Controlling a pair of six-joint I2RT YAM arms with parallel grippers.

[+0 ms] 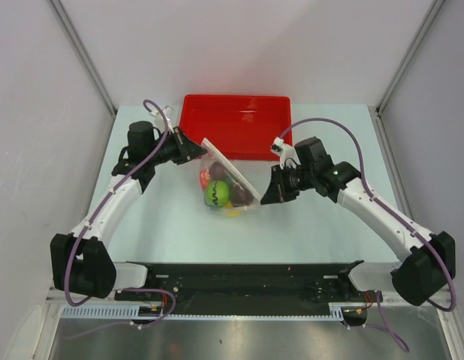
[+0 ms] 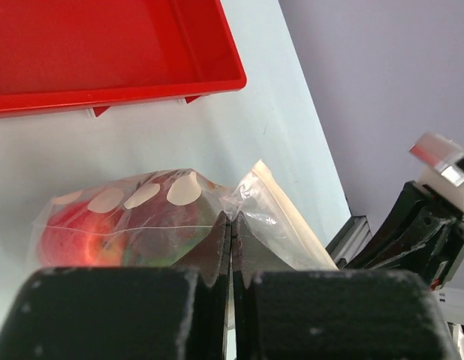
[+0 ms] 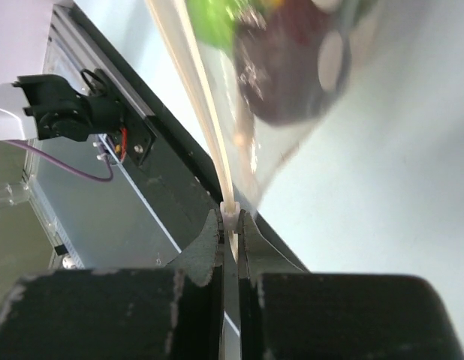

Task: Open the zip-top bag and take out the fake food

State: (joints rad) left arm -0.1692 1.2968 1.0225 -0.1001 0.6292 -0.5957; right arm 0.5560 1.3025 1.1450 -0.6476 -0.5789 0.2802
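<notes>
At the tip of the left pincer (image 2: pixel 231 225) we see the two fingers pressed flat together with a fold of clear film caught between them, so we judge it closed on the bag (image 1: pixel 228 184) at its far-left corner. The right pincer (image 3: pixel 230 217) is closed as well, nipping the end of the whitish zip strip (image 3: pixel 194 90) at the opposite corner. Held this way, the strip runs as a taut slanted line between the two arms, and we read that as the reason for the hold: each side has an end of the mouth, so a pull apart could part the seal. The seal looks shut, though; we see no gap along it, and we judge the opening step as not yet done. The toy food (image 1: pixel 223 193) sags in the belly of the bag on the near side of the strip: a green ball (image 1: pixel 217 194), a dark maroon piece (image 1: pixel 241 196), a red piece (image 1: pixel 205 178) and a bit of yellow at the bottom. We cannot tell whether the belly rests on the table (image 1: pixel 157 232) or hangs just clear of it. Just behind the bag lies the red tray (image 1: pixel 236 124), near the left pincer but apart from it; a pull toward the back could bump its rim. The black rail (image 1: pixel 239 281) at the near edge sits well apart. Between the arms, nothing but the bag itself stands in the way.
</notes>
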